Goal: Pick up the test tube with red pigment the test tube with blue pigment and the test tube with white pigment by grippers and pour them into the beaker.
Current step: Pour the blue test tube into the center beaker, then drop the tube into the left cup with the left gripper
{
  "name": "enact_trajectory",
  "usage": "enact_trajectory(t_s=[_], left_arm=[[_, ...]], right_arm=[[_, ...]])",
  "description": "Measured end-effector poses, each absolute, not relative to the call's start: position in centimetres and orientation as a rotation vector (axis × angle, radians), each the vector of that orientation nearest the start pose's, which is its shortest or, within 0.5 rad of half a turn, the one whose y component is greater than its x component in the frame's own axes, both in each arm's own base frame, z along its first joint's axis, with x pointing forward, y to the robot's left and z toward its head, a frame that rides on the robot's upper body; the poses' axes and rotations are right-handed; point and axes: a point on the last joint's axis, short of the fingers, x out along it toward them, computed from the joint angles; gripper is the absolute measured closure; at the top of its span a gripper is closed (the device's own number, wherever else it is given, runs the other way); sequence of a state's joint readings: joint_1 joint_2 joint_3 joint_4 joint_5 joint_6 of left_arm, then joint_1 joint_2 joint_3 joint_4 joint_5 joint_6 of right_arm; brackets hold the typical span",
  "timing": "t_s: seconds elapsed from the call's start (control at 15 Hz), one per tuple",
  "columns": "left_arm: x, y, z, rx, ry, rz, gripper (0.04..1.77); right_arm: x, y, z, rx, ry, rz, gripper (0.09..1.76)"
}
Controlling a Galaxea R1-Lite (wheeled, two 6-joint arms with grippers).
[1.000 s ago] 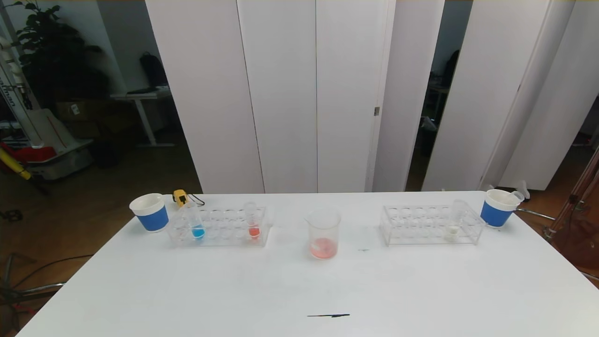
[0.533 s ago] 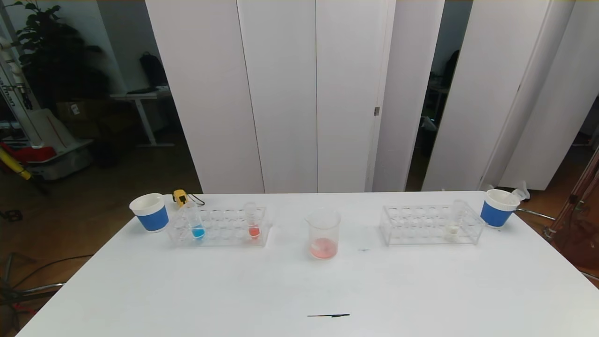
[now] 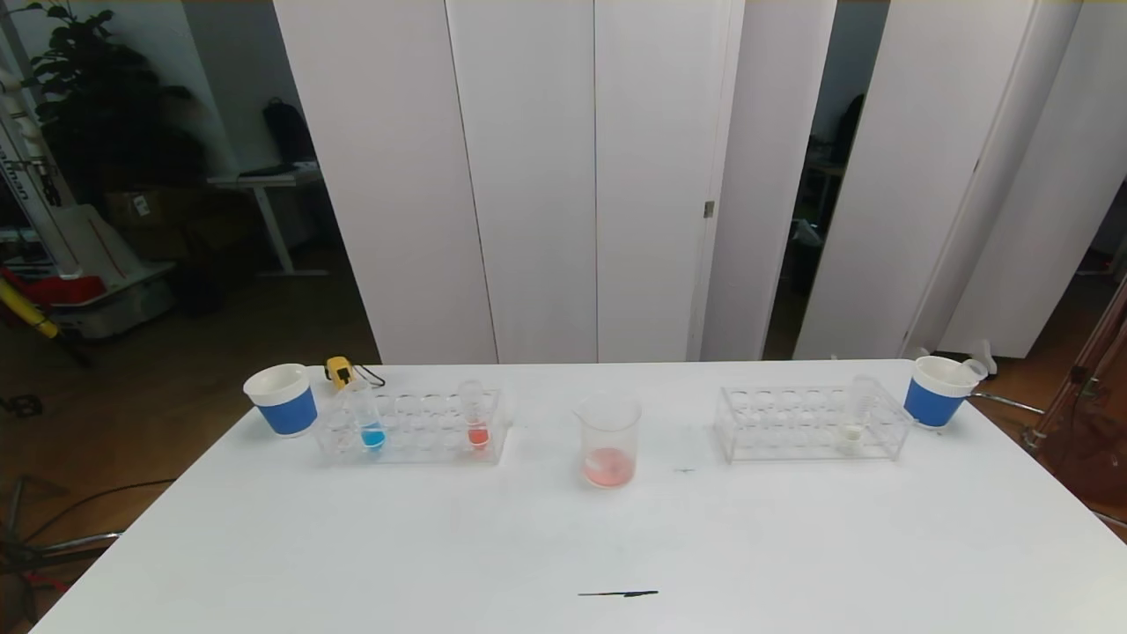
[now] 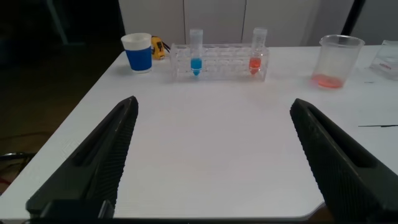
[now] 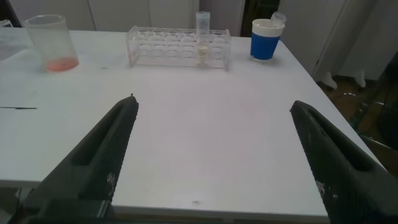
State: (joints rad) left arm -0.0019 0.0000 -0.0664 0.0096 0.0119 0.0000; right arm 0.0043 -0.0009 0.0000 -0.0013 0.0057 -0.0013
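Observation:
The beaker point(image 3: 607, 438) stands at the table's middle back with a little red-pink liquid in it. To its left, a clear rack point(image 3: 414, 431) holds the test tube with blue pigment point(image 3: 370, 421) and the test tube with red pigment point(image 3: 476, 417), both upright. A second rack point(image 3: 806, 427) to the right holds the test tube with white pigment point(image 3: 855, 416). Neither arm shows in the head view. My left gripper point(image 4: 214, 102) hangs open over the near table edge, well short of the left rack point(image 4: 217, 62). My right gripper point(image 5: 214, 102) is likewise open and empty, short of the white tube point(image 5: 203, 37).
A blue-and-white paper cup point(image 3: 282, 399) sits at the far left beside a small yellow object point(image 3: 339, 371). Another cup point(image 3: 938, 390) stands at the far right with something clear in it. A thin dark streak point(image 3: 618, 593) marks the table's front.

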Motion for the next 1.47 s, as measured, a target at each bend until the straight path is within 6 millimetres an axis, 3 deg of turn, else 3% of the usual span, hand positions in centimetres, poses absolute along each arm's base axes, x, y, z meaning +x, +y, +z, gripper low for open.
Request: enact_trajectory(t_s=[0.4,0.73,0.93,1.13,1.47], left_arm=[[-4.6,0.1,14.9,-0.001,-0.127,0.025,0.06],[-3.2,0.1,22.2,-0.002,-0.150,0.045,0.06],[-0.1,0.2,25.8,-0.004,-0.163,0.070,0.06],[4.3,0.3,28.4,-0.005,-0.172,0.116,0.06],[11.5,0.3,28.2,0.000,-0.066,0.140,0.06]], right_arm=[[-2.3,0.0,7.6,-0.001,-0.002,0.010,0.10],[-2.3,0.0,7.6,-0.001,-0.002,0.010,0.10],[-2.3,0.0,7.6,-0.001,-0.002,0.010,0.10],[-2.3,0.0,7.6,-0.002,-0.003,0.010,0.10],[-2.3,0.0,7.6,-0.001,-0.003,0.010,0.10]])
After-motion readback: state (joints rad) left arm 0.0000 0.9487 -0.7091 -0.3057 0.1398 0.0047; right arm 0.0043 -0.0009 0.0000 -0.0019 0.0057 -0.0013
